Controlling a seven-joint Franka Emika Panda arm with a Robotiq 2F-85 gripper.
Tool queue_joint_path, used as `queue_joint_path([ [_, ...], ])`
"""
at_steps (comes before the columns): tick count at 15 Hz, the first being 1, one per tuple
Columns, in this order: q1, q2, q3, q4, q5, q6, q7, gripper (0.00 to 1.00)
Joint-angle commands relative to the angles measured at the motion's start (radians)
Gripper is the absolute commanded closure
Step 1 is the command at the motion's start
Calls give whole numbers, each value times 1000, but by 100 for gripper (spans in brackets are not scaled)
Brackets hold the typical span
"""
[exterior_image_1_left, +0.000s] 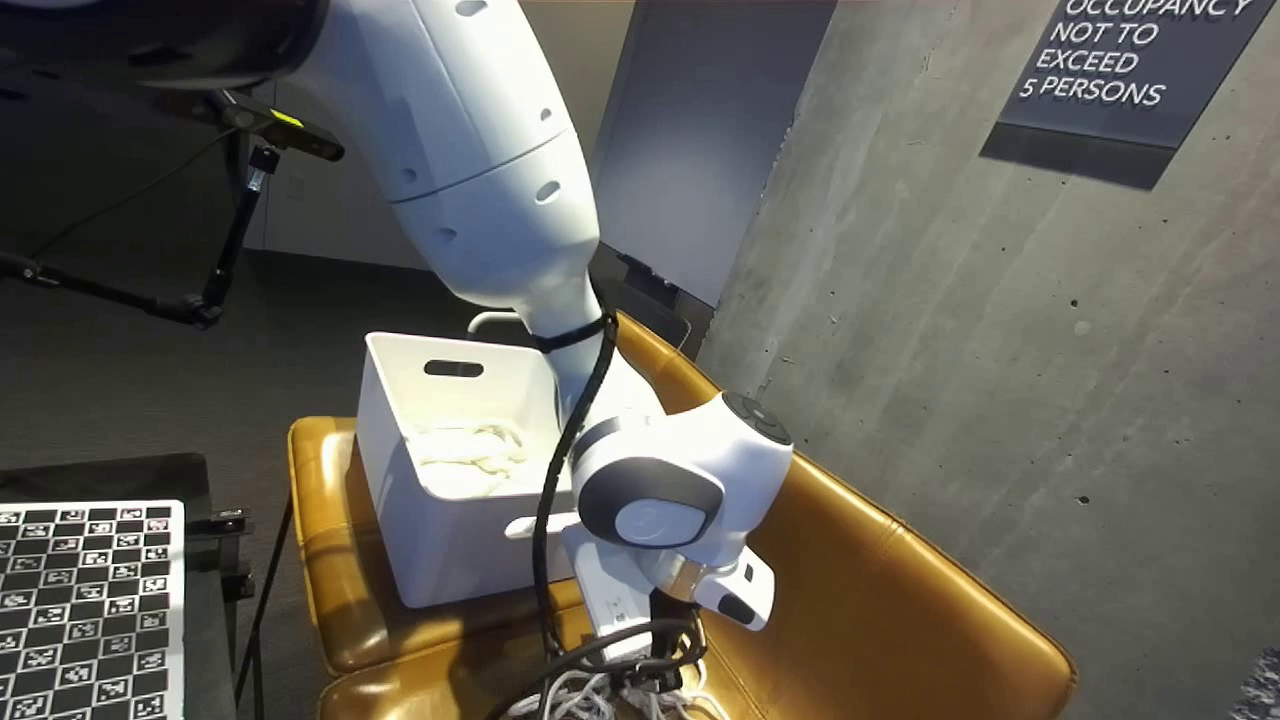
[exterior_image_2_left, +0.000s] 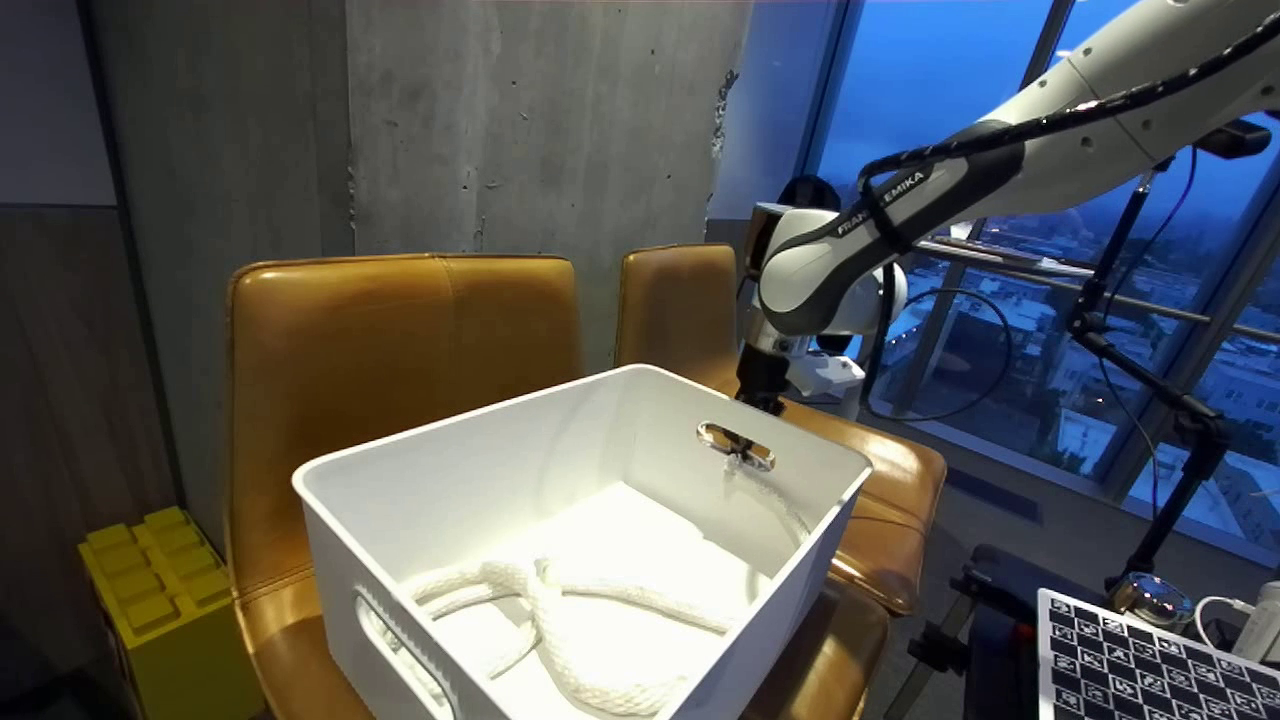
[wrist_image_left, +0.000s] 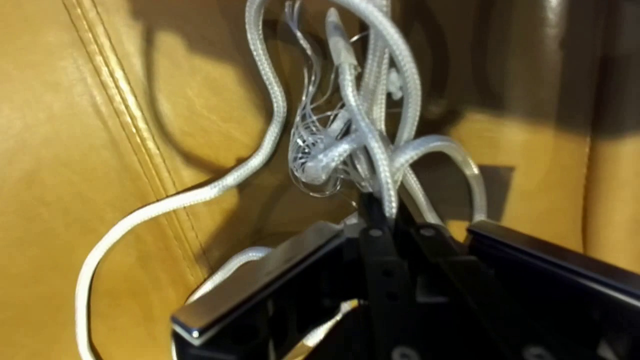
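Closest in the wrist view, a black two-fingered gripper (wrist_image_left: 391, 212) is clenched on a white braided cord (wrist_image_left: 374, 145), which is heaped in loops on a tan leather seat (wrist_image_left: 45, 150). Light, limp handling is to be expected; intact braid is better gripped than the frayed end (wrist_image_left: 317, 167), whose strands could snag. Sideways movement is bounded by a white rectangular plastic bin (exterior_image_1_left: 460, 550) and the leather backrest (exterior_image_1_left: 880, 600); upward, room is judged freer.

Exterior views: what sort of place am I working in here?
Likely a small meeting room in an office: a sign limits occupancy to 5 persons, tan padded chairs stand by a concrete wall, and large windows overlook buildings.
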Motion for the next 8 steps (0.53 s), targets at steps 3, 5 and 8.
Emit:
queue_joint_path([
  [3,36,-219,-6,-91,-41,-91,32,99],
  [5,46,-298,-6,-105,-52,-134,29,99],
  [8,49,-374,-12,-110,-69,-190,15,99],
])
